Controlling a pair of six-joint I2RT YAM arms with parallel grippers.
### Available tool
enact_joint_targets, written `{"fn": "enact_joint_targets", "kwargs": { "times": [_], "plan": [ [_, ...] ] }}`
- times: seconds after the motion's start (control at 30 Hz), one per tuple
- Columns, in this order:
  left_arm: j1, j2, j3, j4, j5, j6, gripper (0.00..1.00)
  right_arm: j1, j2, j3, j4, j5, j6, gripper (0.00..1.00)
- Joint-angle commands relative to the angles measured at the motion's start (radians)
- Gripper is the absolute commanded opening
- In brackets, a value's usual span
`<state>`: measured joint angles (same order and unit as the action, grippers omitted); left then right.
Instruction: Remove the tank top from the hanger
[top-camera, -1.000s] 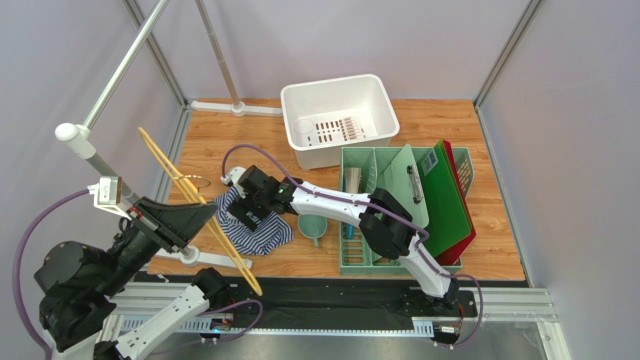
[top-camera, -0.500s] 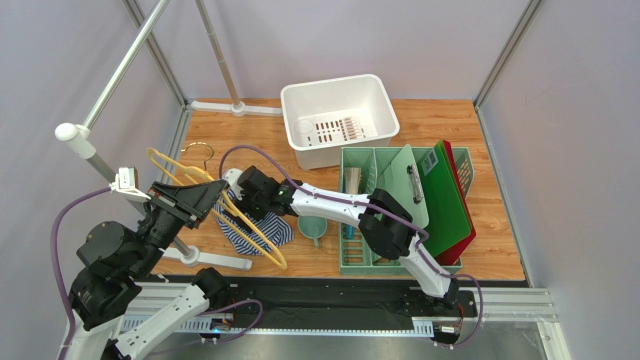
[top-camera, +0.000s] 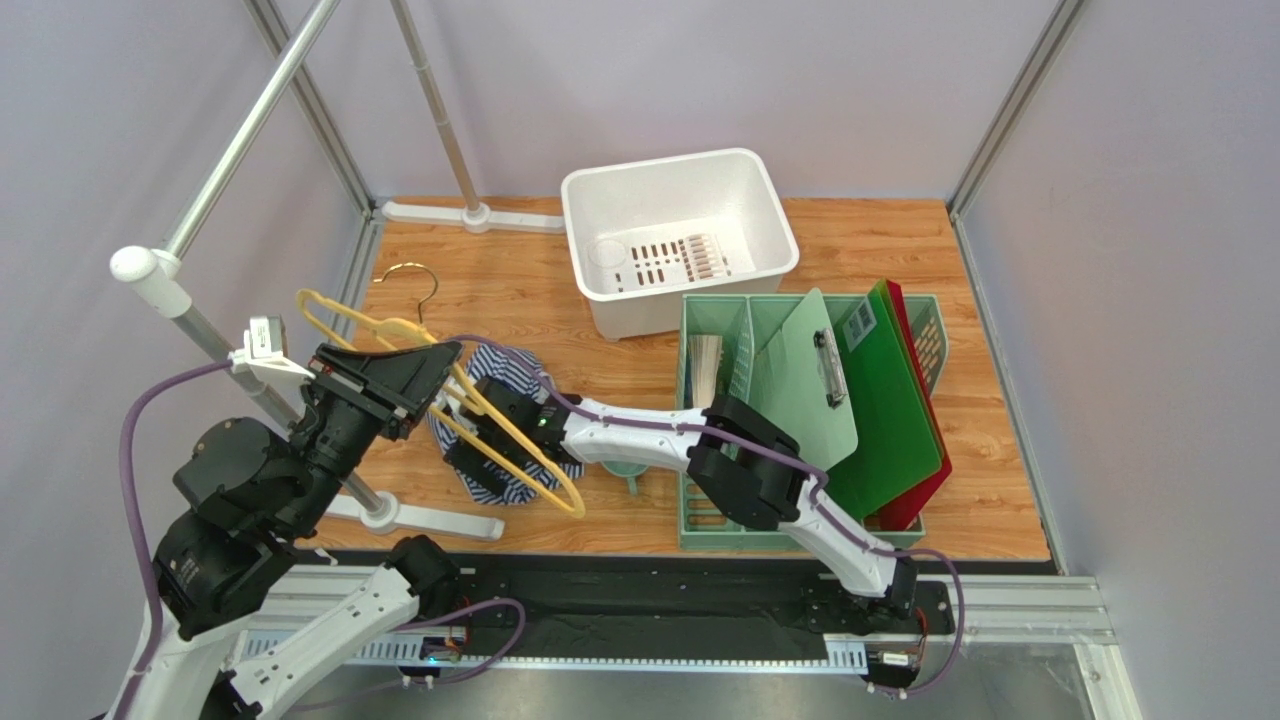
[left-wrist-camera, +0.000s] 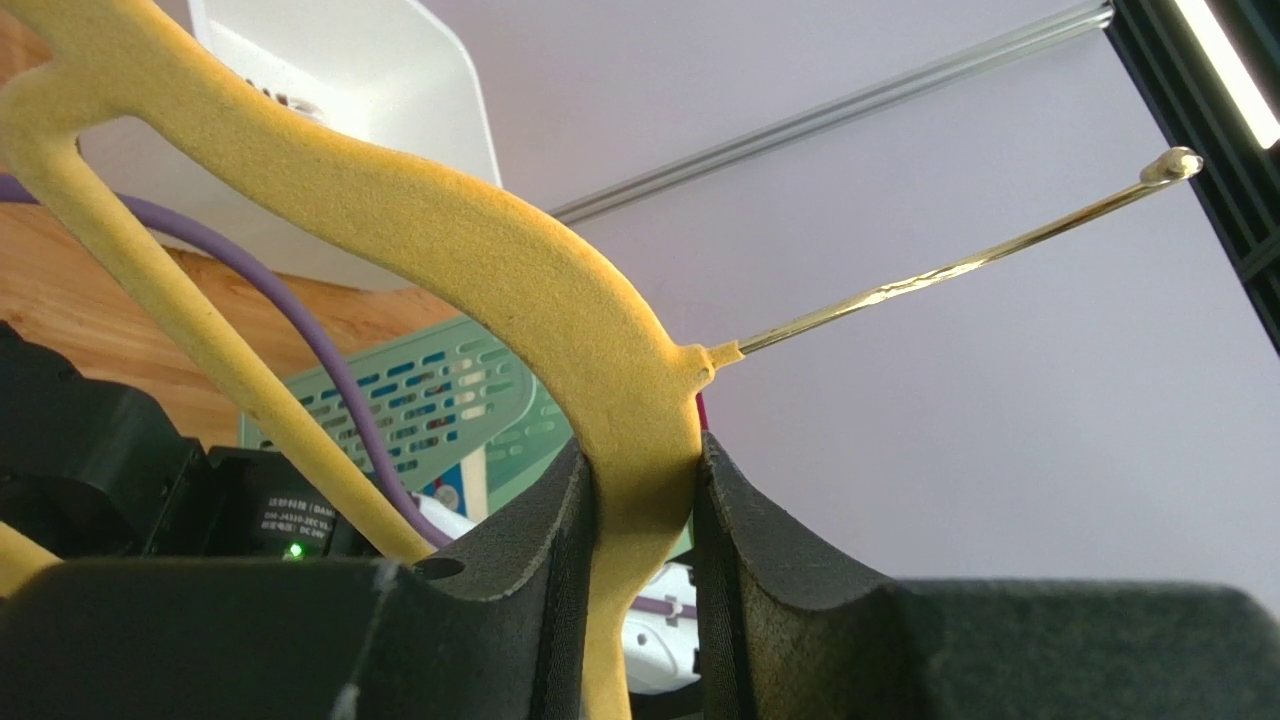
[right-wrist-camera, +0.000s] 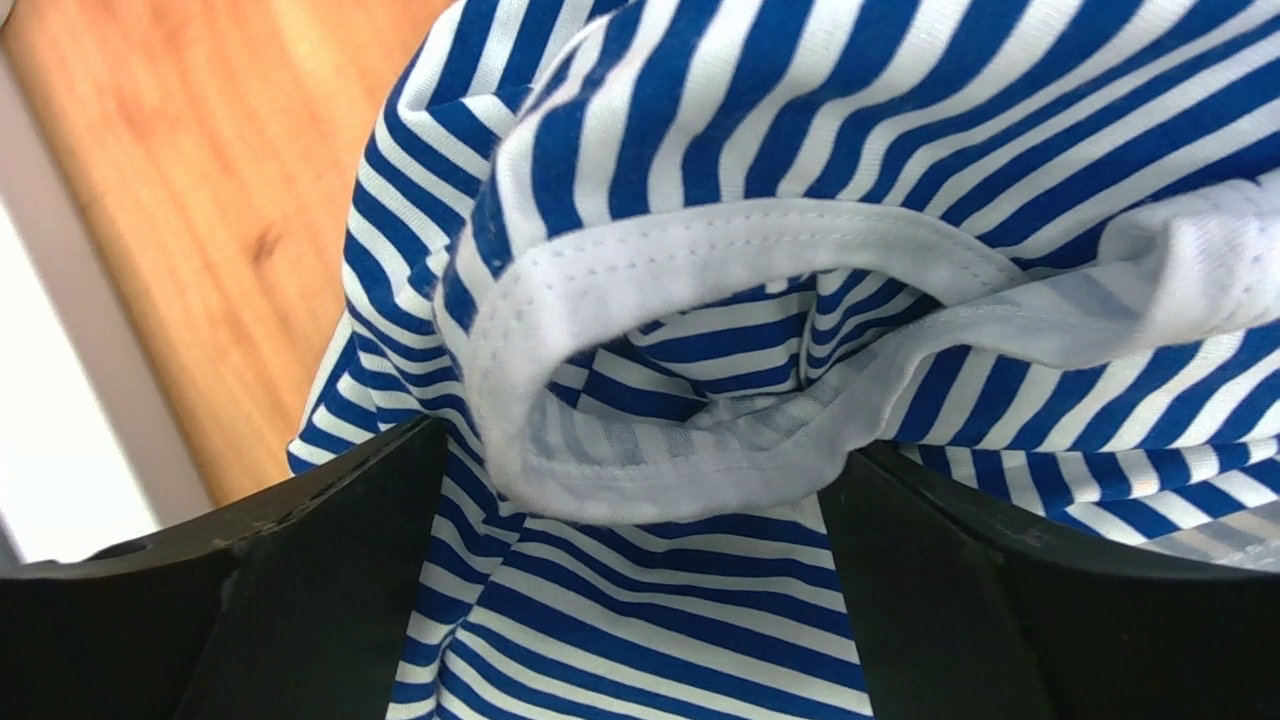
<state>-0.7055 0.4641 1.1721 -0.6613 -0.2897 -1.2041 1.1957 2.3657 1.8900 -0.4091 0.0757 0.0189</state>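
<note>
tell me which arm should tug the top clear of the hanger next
Right, likely: the right claw sits open astride the tank top, while the left claw is shut on the hanger, holding it.

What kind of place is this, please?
Probably a robot test cell, staged like a home: a grey metal rail, a wooden tabletop, and a white basin behind a green rack.
</note>
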Motion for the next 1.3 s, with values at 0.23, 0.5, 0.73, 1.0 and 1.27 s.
{"fn": "enact_joint_targets", "kwargs": {
  "times": [0.23,0.5,0.73,1.0,1.27],
  "plan": [
    [0.000,-0.024,0.052,0.038,-0.020,0.047,0.00,-0.056,0.009,0.023,-0.063,0.061,0.020,0.55],
    [0.000,-0.068,0.029,0.022,-0.035,0.025,0.00,-0.094,-0.086,0.112,-0.151,0.081,0.019,0.00],
    [0.000,-0.113,-0.006,0.040,-0.052,0.026,0.00,-0.133,-0.261,0.141,-0.233,0.117,0.053,0.00],
    [0.000,-0.101,-0.035,0.065,-0.031,0.023,0.00,-0.212,-0.388,0.262,-0.306,0.183,0.090,0.00],
    [0.000,-0.064,-0.031,0.057,-0.005,0.024,0.00,-0.318,-0.418,0.431,-0.275,0.289,0.039,0.00]
  ]
}}
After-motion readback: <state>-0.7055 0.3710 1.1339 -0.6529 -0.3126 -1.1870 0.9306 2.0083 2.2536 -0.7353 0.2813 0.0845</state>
